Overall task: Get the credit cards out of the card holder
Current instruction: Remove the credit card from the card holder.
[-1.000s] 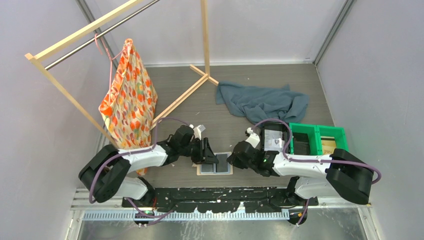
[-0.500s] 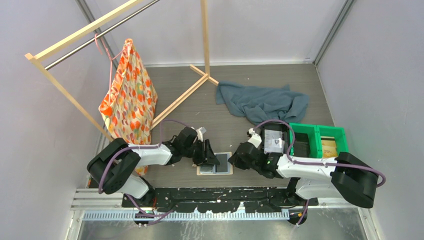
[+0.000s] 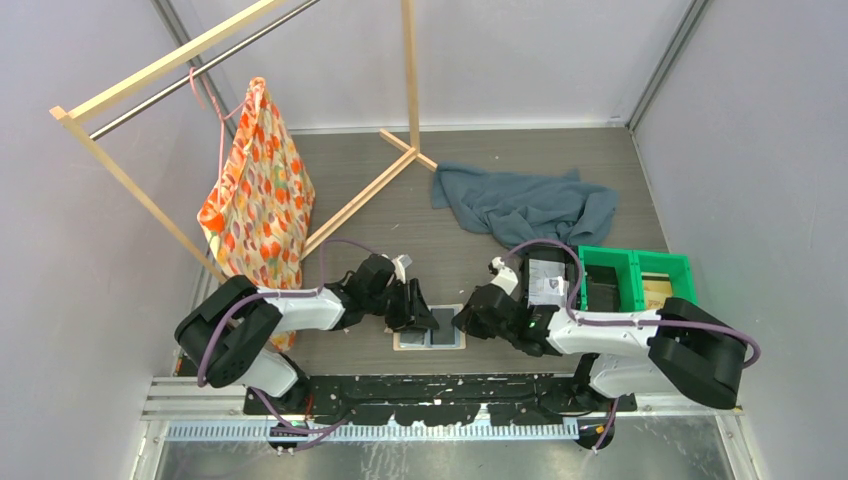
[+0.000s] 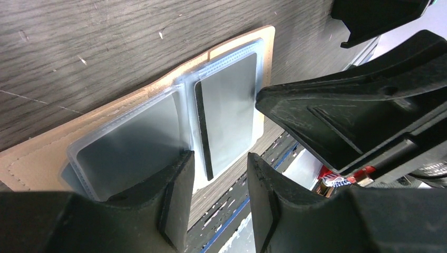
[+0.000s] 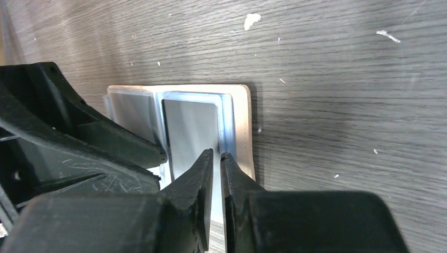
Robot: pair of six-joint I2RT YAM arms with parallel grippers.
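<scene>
Right wrist: card holder (image 5: 242, 132) lies open, directly beneath right tool (image 5: 217, 158).

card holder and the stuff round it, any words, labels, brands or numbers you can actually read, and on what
Nothing can be read in any view.
credit cards in the card holder: faces show plain grey, no legible print.
white sheet beside the green bin: dark print, too small to read.
red and white label past the table edge: blurred.

Bright, even light; soft shadows; pale glare on the credit cards (image 4: 226, 110).
</scene>
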